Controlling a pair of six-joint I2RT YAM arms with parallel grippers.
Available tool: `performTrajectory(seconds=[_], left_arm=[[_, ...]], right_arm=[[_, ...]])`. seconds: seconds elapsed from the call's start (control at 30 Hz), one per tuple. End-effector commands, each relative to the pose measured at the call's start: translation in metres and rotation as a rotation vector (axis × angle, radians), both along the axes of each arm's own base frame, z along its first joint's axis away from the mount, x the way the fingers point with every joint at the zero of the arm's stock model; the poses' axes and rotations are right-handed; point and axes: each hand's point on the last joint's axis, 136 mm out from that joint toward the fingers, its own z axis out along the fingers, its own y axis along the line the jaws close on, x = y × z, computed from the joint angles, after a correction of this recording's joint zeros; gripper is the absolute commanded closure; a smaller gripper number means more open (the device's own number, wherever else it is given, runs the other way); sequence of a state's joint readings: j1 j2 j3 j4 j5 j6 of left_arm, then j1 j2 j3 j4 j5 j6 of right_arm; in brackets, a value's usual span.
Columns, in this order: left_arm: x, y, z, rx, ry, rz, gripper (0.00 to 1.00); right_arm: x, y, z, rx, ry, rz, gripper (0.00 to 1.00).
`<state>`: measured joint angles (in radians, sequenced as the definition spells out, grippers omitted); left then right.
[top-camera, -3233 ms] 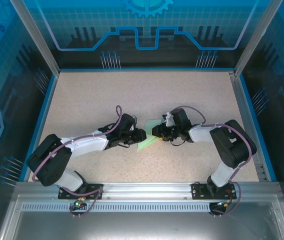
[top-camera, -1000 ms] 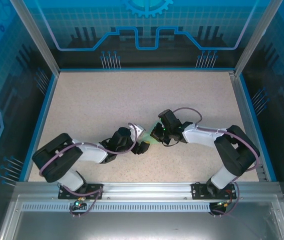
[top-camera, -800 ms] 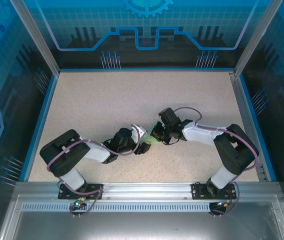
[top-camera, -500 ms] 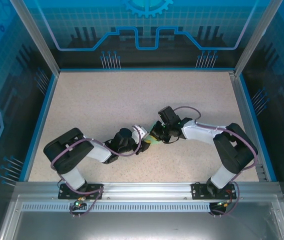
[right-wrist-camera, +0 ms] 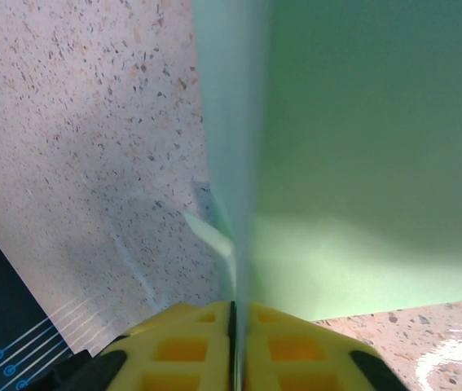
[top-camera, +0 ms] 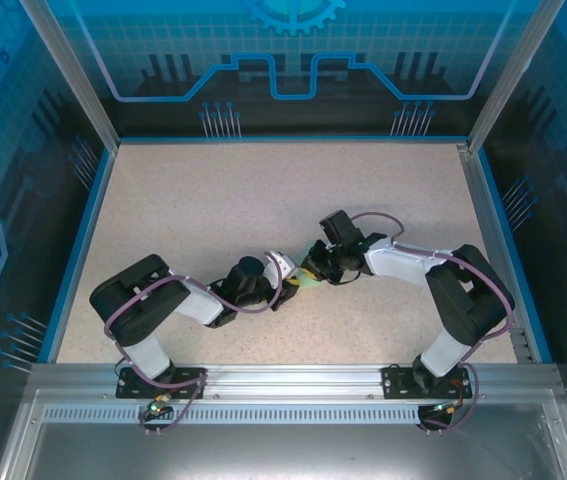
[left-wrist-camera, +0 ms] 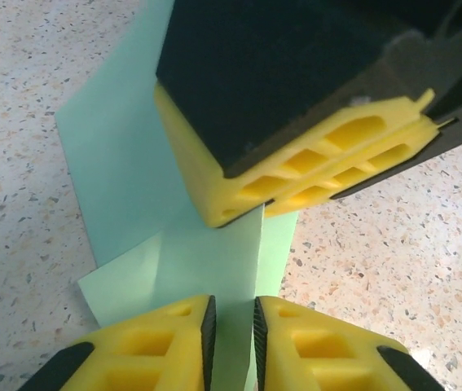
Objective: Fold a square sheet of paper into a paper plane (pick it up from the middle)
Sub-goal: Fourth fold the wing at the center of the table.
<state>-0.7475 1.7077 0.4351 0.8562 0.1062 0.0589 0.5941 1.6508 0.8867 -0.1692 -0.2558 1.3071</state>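
The two arms meet near the middle of the speckled surface [top-camera: 213, 200], slightly toward its near edge, with the pale green sheet of paper [top-camera: 309, 281] caught between their tips. Seen from above, only a small patch of green shows there, with the left gripper [top-camera: 291, 290] on its near-left side and the right gripper [top-camera: 315, 272] on its far-right side, the two almost touching. In the left wrist view, the paper is partly folded. A broad flat part lies on the surface, and a narrower folded layer rises from it toward the camera. The right gripper's yellow fingers [left-wrist-camera: 312, 163] come in from above, pressed together on the upper part of that folded layer, so this gripper holds the paper. The left gripper's own yellow fingers [left-wrist-camera: 157, 342] stand at a narrow gap with the lower part of the same layer running between them. I cannot tell whether their pads press on the paper. In the right wrist view, the paper runs edge-on straight up from between that gripper's closed fingertips, with a wide green face spreading to the right of the edge.
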Motion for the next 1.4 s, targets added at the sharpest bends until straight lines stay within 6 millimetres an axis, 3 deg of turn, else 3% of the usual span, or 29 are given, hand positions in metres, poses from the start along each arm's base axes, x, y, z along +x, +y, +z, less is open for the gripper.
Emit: performTrajectory(seconds=[0.0, 0.17, 0.3, 0.67, 1.07, 1.37], left_arm=[[-0.003, -0.006, 0.001, -0.018, 0.006, -0.035, 0.78], [-0.003, -0.007, 0.003, -0.039, 0.043, -0.024, 0.82], [-0.005, -0.011, 0.010, -0.082, 0.109, -0.013, 0.85], [0.001, -0.018, 0.022, -0.218, 0.404, 0.122, 0.91], [0.009, -0.021, 0.021, -0.346, 0.580, 0.200, 0.93], [0.011, -0.019, 0.016, -0.388, 0.615, 0.220, 0.93]], right_arm=[[0.004, -0.004, 0.004, 0.010, 0.007, 0.009, 0.81], [0.008, -0.023, 0.020, 0.001, -0.122, 0.052, 0.62], [0.006, -0.035, 0.030, 0.022, -0.258, 0.121, 0.58], [-0.004, -0.043, 0.035, 0.073, -0.442, 0.290, 0.59], [0.003, -0.030, 0.012, 0.103, -0.422, 0.353, 0.63], [0.012, -0.027, -0.004, 0.102, -0.387, 0.328, 0.64]])
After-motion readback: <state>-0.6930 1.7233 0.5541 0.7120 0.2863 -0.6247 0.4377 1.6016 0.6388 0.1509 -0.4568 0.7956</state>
